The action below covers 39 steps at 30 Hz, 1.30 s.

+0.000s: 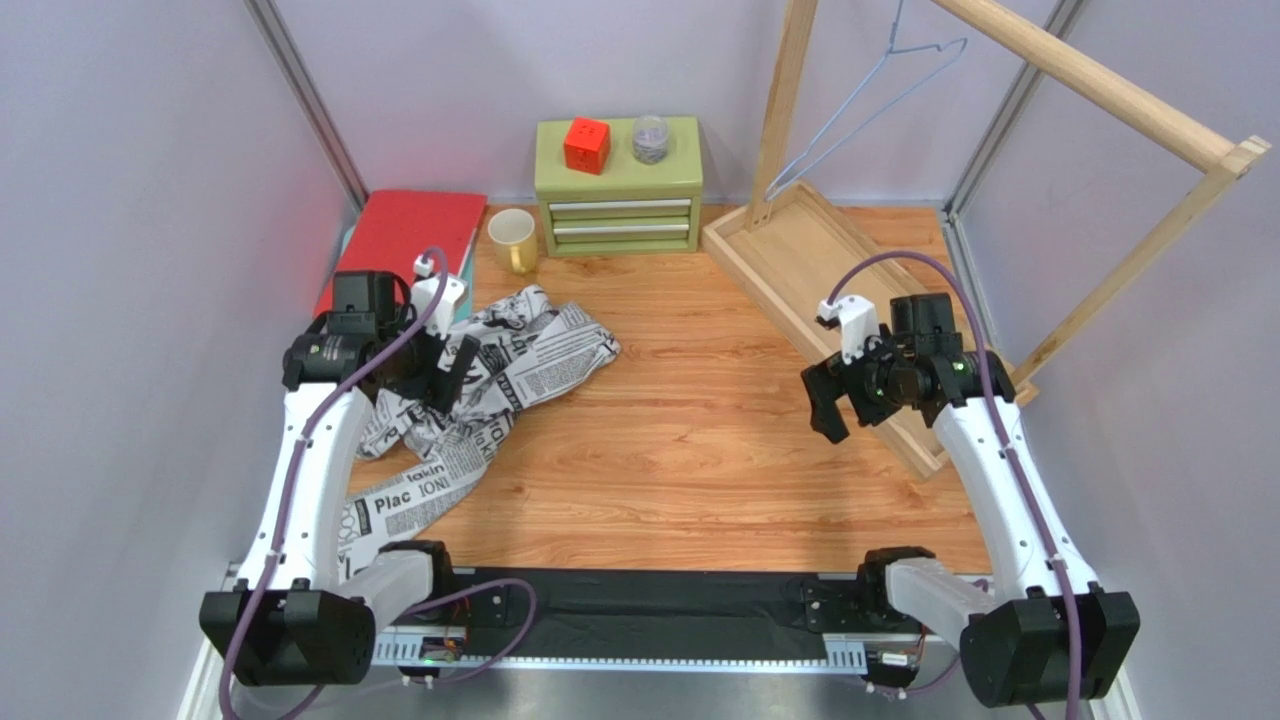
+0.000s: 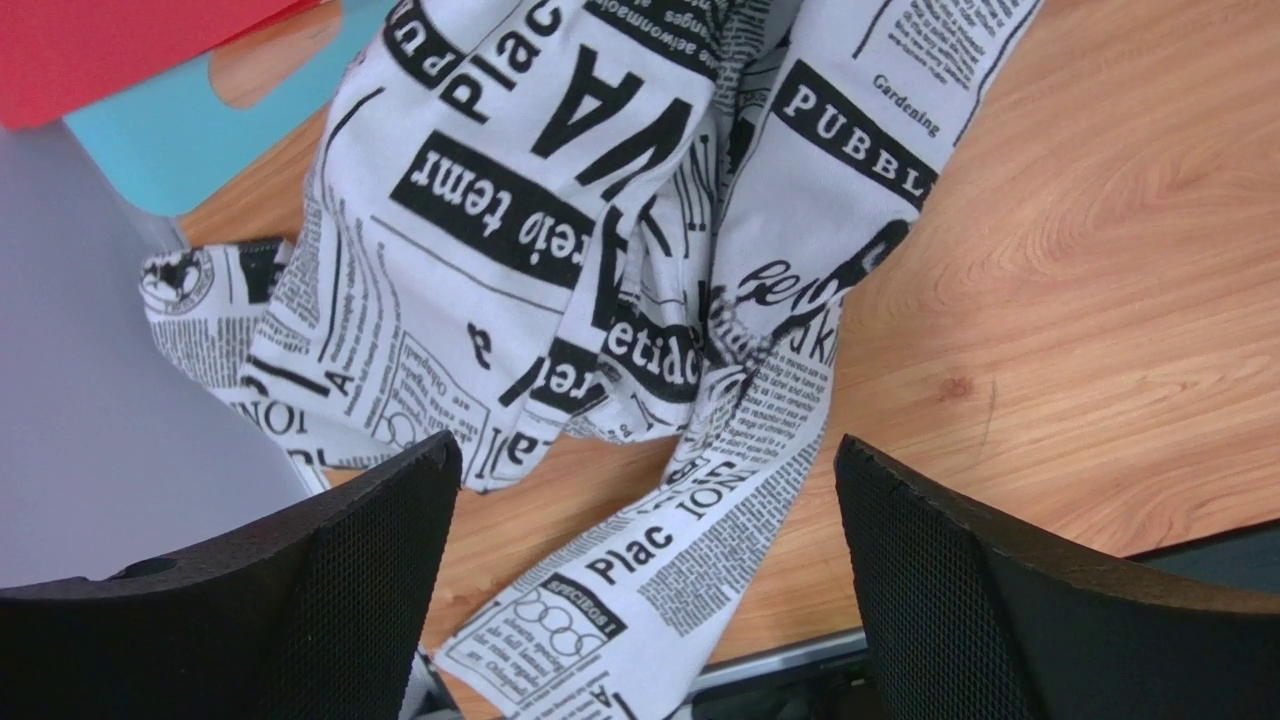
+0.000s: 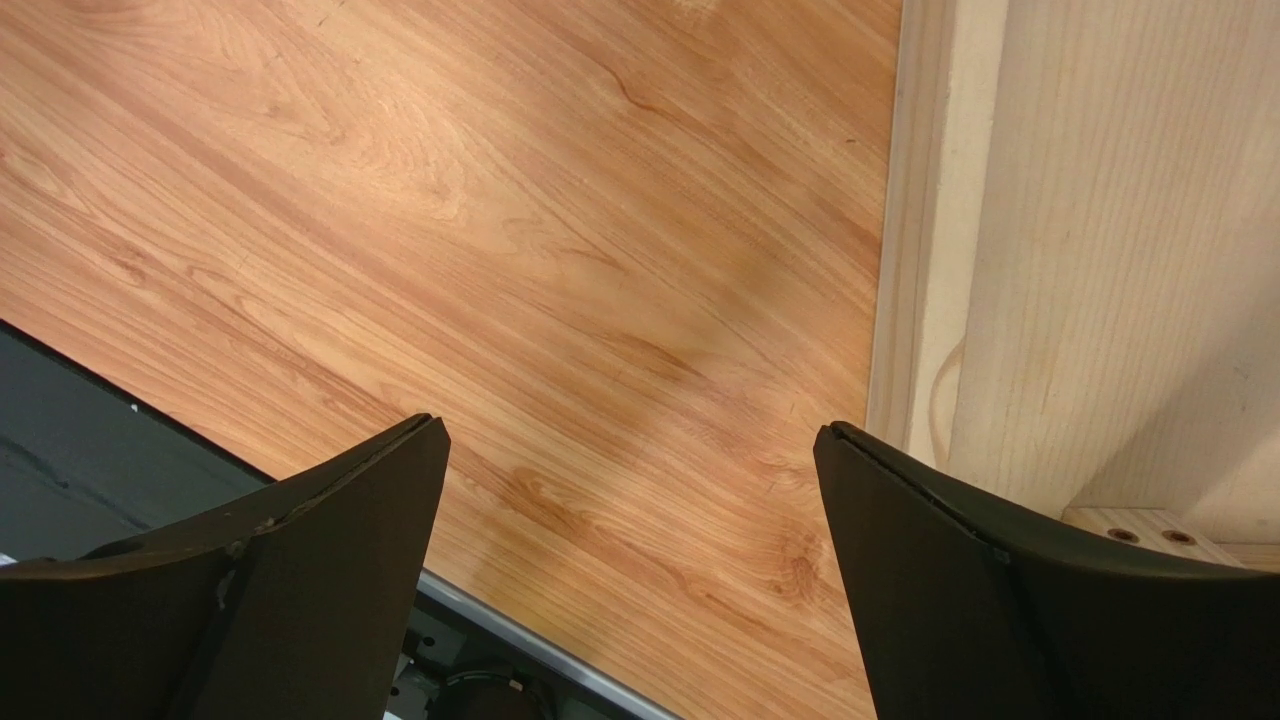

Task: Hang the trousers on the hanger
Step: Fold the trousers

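Trousers [image 1: 519, 368] lie crumpled on the worktop's [image 1: 706, 450] left side, directly beneath the left pincer [image 2: 646, 488], which is spread wide, grasping nothing. Right pincer [image 3: 631, 450], likewise spread and empty, hovers well apart from them.

Trousers [image 1: 496, 375] heaped on the counter's [image 1: 706, 435] left side, hanger [image 1: 879, 105] hangs back right by the rack [image 1: 1120, 105], drawers [image 1: 619, 203] behind, in between.

One pair of trousers [image 1: 496, 375], left of the frame. One hanger [image 1: 879, 98] and one wooden rack [image 1: 1112, 90], upper right. One green chest [image 1: 619, 188] with two drawers [image 1: 619, 206], top centre. One red cube [image 1: 586, 144], one clear jar [image 1: 651, 138], one yellow mug [image 1: 514, 239]. One red folder [image 1: 403, 240], one teal folder [image 2: 196, 135]. Two grippers: left gripper [image 1: 446, 369], right gripper [image 1: 845, 402].
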Tool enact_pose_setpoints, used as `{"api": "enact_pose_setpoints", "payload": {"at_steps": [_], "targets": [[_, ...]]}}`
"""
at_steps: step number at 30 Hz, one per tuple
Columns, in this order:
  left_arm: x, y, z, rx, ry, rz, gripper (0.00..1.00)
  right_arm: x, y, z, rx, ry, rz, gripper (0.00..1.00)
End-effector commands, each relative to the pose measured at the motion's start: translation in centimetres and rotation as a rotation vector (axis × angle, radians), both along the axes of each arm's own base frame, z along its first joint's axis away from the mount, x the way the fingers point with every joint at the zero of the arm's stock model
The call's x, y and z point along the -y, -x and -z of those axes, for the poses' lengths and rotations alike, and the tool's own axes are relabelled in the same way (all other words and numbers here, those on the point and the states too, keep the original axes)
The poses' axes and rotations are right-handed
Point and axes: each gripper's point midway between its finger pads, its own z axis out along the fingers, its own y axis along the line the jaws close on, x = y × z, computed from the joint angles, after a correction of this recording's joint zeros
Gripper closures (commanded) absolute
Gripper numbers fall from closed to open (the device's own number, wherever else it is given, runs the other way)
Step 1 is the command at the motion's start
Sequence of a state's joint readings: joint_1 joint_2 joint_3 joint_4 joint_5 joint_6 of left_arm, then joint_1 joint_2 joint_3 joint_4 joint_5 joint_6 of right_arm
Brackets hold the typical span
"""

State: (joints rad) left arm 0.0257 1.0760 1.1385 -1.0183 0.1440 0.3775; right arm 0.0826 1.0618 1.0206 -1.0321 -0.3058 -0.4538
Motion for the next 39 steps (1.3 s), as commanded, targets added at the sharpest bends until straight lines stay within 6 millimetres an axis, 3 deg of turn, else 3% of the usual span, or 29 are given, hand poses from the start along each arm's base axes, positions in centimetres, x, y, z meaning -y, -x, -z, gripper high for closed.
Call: {"api": "enact_pose_setpoints", "payload": {"at_steps": [1, 6, 7, 9, 10, 12, 13, 15, 16, 18, 22, 23, 25, 26, 28, 29, 30, 32, 33, 34, 35, 36, 37, 39], "targets": [[1.4, -1.7, -0.5, 0.006, -0.082, 0.125, 0.0, -0.3, -0.9, 0.7, 0.002, -0.007, -0.011, 0.0], [4.1, -4.2, 1.2, -0.011, -0.177, 0.243, 0.0, -0.6, -1.7, 1.1, -0.016, -0.02, 0.001, 0.0], [5.5, -4.9, 2.1, -0.033, -0.185, 0.296, 0.0, -0.6, -1.8, 1.0, -0.015, -0.021, 0.002, 0.0], [6.2, -6.5, 2.0, -0.017, -0.234, 0.312, 0.0, -0.5, -2.0, 1.2, -0.022, -0.021, 0.007, 0.0], [7.3, -7.2, 3.2, -0.044, -0.251, 0.338, 0.0, -0.6, -2.0, 1.4, -0.029, -0.024, 0.011, 0.0], [9.0, -9.0, 3.0, -0.019, -0.276, 0.365, 0.0, -0.6, -2.0, 1.6, -0.039, -0.026, 0.018, 0.0], [9.3, -9.7, 4.5, -0.055, -0.31, 0.366, 0.0, -0.7, -2.0, 1.7, -0.043, -0.032, 0.021, 0.0], [11.0, -11.1, 4.9, -0.048, -0.335, 0.389, 0.0, -0.6, -2.1, 1.8, -0.05, -0.028, 0.027, 0.0], [11.0, -11.9, 6.5, -0.084, -0.375, 0.385, 0.0, -0.5, -2.2, 1.8, -0.046, -0.023, 0.03, 0.0], [12.2, -12.8, 7.2, -0.091, -0.377, 0.397, 0.0, -0.3, -2.2, 1.8, -0.046, -0.013, 0.032, 0.0], [13.3, -13.9, 10.4, -0.174, -0.363, 0.399, 0.0, 0.0, -2.4, 1.7, -0.04, 0.007, 0.03, 0.0], [13.4, -13.7, 10.8, -0.2, -0.354, 0.403, 0.06, 0.0, -2.4, 1.7, -0.039, 0.009, 0.029, 0.0], [14.6, -13.4, 11.6, -0.244, -0.303, 0.422, 0.26, 0.0, -2.5, 1.6, -0.042, 0.012, 0.025, 0.0], [14.7, -12.9, 11.6, -0.269, -0.287, 0.424, 0.57, 0.0, -2.5, 1.6, -0.043, 0.013, 0.022, 0.0], [17.0, -12.4, 9.5, -0.253, -0.19, 0.467, 0.96, 0.0, -2.6, 1.7, -0.045, 0.014, 0.019, 0.0], [17.6, -11.2, 8.2, -0.275, -0.152, 0.497, 1.0, 0.0, -2.7, 1.8, -0.048, 0.013, 0.018, 0.01], [19.4, -10.7, 4.4, -0.2, -0.093, 0.54, 1.0, -0.1, -2.9, 1.8, -0.046, 0.009, 0.018, 0.02], [21.8, -7.4, -0.6, -0.18, 0.081, 0.644, 1.0, -0.3, -3.0, 2.1, -0.066, -0.001, 0.02, 0.04], [22.1, -6.3, -6.9, -0.044, 0.17, 0.672, 1.0, -0.4, -3.0, 2.1, -0.075, -0.01, 0.025, 0.05], [22.8, -4.2, -10.1, 0.0, 0.277, 0.732, 1.0, -0.7, -3.2, 1.8, -0.074, -0.024, 0.023, 0.05], [22.4, -3.2, -12.7, 0.067, 0.32, 0.748, 1.0, -0.9, -3.3, 1.7, -0.079, -0.034, 0.021, 0.05], [20.3, -1.5, -16.1, 0.17, 0.35, 0.732, 1.0, -1.1, -3.4, 1.5, -0.079, -0.045, 0.019, 0.05], [19.4, -0.2, -16.8, 0.184, 0.369, 0.738, 1.0, -1.5, -3.7, 0.8, -0.066, -0.068, 0.016, 0.05], [15.7, 1.2, -15.9, 0.196, 0.315, 0.694, 1.0, -2.2, -3.9, 0.3, -0.068, -0.104, 0.005, 0.05]]}}
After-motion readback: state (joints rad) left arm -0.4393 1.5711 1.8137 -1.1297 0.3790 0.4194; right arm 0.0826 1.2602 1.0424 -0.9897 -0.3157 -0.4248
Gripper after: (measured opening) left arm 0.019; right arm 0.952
